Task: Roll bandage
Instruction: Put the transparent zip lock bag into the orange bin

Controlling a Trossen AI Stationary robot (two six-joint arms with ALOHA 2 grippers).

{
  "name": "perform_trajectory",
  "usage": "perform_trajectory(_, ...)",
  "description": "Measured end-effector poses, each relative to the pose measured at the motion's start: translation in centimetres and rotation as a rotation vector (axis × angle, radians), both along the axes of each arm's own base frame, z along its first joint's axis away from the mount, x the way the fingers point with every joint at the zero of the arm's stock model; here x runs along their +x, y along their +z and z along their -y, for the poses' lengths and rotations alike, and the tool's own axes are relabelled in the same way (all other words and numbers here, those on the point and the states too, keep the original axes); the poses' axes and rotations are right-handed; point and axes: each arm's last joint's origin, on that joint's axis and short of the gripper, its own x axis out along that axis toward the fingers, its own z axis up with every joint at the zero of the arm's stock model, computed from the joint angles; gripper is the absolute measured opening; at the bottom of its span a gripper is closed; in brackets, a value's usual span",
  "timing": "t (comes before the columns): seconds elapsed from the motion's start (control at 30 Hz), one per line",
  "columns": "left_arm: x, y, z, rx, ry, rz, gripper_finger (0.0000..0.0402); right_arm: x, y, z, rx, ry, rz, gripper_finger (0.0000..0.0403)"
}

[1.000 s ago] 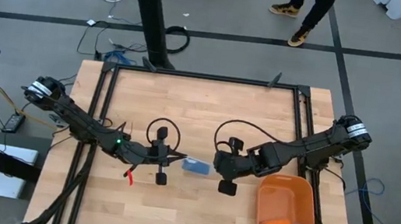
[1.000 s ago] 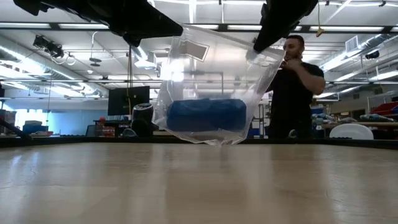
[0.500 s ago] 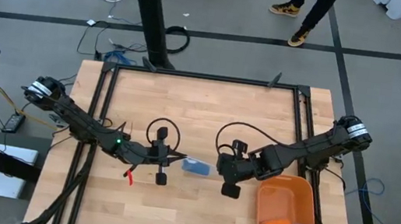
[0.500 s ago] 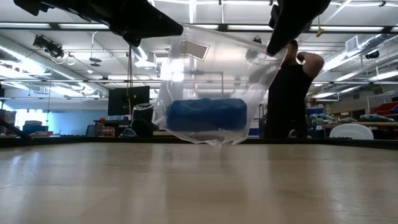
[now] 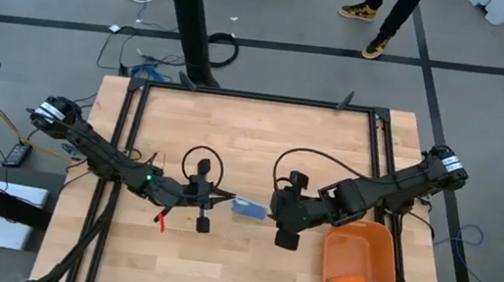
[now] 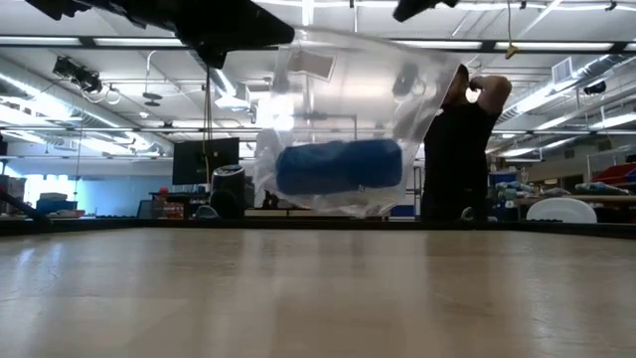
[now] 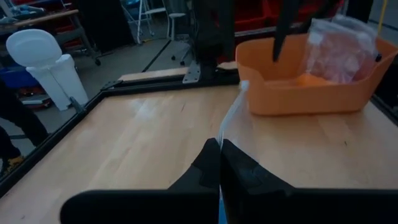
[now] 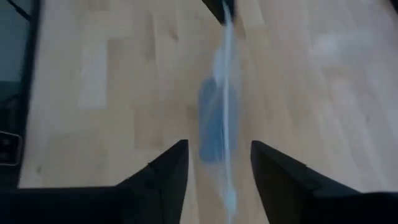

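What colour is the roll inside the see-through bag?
Bright blue bandage, clearest in the low view.

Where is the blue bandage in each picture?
High view: the bandage sits mid-table, between the left gripper and the right gripper.
Low view: the blue roll hangs inside the clear bag, above the table.
Left wrist view: cannot tell; only the bag's edge shows.
Right wrist view: a blurred blue shape ahead of the fingers.
Shared landmark: the clear bag.
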Motion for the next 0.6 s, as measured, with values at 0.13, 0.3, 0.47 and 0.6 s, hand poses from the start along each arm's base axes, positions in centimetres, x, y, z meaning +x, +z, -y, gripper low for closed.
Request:
perform_trajectory(0.13, 0.3, 0.9, 0.2, -0.006, -0.001, 0.028, 0.0003, 0.8, 0.1, 0.6, -0.015, 0.030, 0.033, 0.0179)
perform_trajectory(0.3, 0.7, 1.8, 0.2, -0.008, 0.001, 0.053, 0.0003, 1.2, 0.3, 1.2, -0.008, 0.069, 0.036, 0.0172)
perform_trajectory(0.47, 1.1, 2.7, 0.1, -0.001, 0.007, 0.079, 0.0003, 1.2, 0.3, 1.2, -0.047, 0.121, 0.032, 0.0110)
perform_trajectory(0.6, 1.2, 3.2, -0.1, 0.017, 0.011, 0.100, 0.0003, 1.2, 0.3, 1.3, -0.071, 0.143, 0.024, 0.0015)
